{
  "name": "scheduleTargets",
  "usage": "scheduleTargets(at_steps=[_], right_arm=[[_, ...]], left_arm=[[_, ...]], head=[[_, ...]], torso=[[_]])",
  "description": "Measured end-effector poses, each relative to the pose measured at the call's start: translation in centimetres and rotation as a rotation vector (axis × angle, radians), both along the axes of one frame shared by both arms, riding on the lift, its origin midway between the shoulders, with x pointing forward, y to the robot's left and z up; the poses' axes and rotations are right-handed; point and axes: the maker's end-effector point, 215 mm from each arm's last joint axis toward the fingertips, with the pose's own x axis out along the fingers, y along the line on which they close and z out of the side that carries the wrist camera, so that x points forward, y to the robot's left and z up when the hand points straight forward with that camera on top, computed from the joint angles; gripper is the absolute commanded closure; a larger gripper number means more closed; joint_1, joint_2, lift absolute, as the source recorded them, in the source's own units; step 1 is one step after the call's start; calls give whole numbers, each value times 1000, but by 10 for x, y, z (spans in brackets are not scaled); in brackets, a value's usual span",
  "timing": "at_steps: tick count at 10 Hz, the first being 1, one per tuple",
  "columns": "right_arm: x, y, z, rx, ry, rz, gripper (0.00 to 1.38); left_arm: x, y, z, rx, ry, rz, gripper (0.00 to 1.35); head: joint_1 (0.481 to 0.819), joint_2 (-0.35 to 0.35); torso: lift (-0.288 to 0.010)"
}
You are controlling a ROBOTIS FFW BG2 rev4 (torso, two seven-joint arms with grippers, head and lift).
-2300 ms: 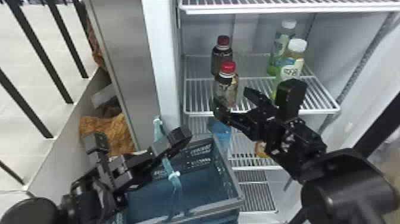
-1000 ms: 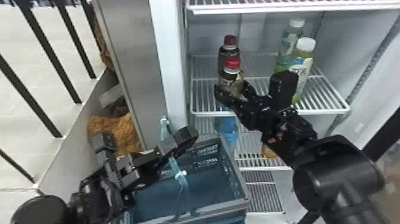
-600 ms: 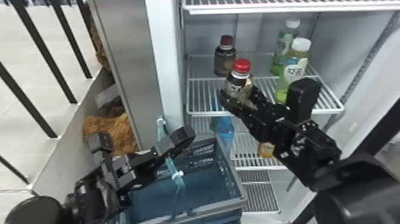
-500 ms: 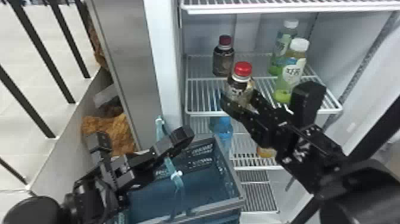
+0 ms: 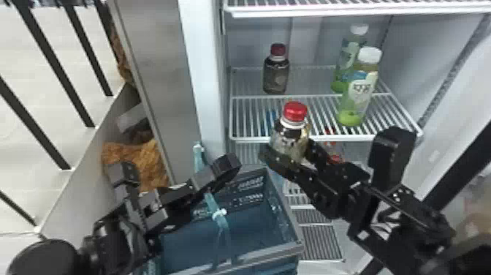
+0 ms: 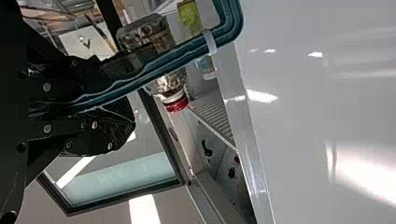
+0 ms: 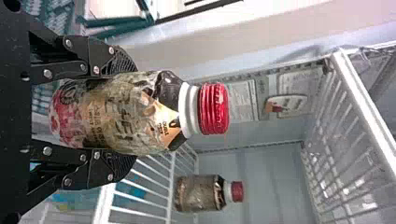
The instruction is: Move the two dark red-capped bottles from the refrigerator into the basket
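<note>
In the head view, the right claw [image 5: 288, 153] grips a red-capped bottle [image 5: 295, 111] just in front of the shelf [image 5: 321, 137]; another dark bottle [image 5: 276, 75] stands far left on it, two white-capped green bottles [image 5: 360, 91] to the right. The left claw [image 5: 227, 166] is closed on a blue strap [image 5: 219, 215] over the basket [image 5: 297, 239].

The left wrist view shows the strap between its fingers [image 6: 119, 128].

The right wrist view shows printed labels, one with an orange patch [image 7: 161, 122].
</note>
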Motion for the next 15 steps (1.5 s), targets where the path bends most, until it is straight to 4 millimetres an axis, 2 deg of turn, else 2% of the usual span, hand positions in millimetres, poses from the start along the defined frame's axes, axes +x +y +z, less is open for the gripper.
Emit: scheduleTargets(at_steps=[4,7,8,9,10,11,12,15], right_arm=[[-40,31,-17,33,92,106,1285],[-70,53,-40,45,191,181,1282],[-78,59,-48,51,223,204,1188],[-84,63,-56,55,253,220,935],[-91,67,-64,61,288,237,532],[-94,68,-70,62,310,244,231],[-94,67,-71,63,316,244,81],[-89,61,-68,63,302,227,105]], left_arm=[[0,0,0,0,1,-1,1202],[0,0,0,0,1,0,1202],[0,-1,0,-1,1,0,1202],[0,-1,0,-2,1,0,1202],[0,-1,0,-2,1,-1,1202],[0,-1,0,-2,1,-1,1202],[0,-1,0,-2,1,-1,1202],[0,-1,1,-6,2,1,1202]], head=[[695,73],[695,105],[695,117],[695,126],[695,134],[695,137],[695,137],[695,125]], torso=[[-34],[-34],[-34],[-34],[-34],[-34],[-34],[-34]])
